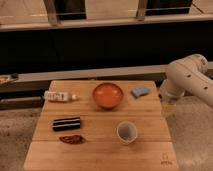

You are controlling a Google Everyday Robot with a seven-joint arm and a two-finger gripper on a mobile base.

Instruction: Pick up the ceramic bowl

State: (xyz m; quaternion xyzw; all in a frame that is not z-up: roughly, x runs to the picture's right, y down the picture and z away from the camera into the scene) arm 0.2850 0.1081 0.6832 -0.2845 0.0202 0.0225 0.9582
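The ceramic bowl (107,95) is round, glossy orange-red, wide and shallow. It stands upright at the back middle of the wooden table (100,155). My white arm (187,77) comes in from the right and bends down beside the table's right edge. My gripper (168,106) hangs at the arm's low end just off that edge, to the right of the bowl and well apart from it, with a blue sponge between them. It holds nothing that I can see.
A blue sponge (140,91) lies right of the bowl. A white cup (127,132) stands in front of it. A white bottle (60,96) lies at the left, with a black packet (66,123) and a red packet (72,139) nearer. A dark ledge runs behind.
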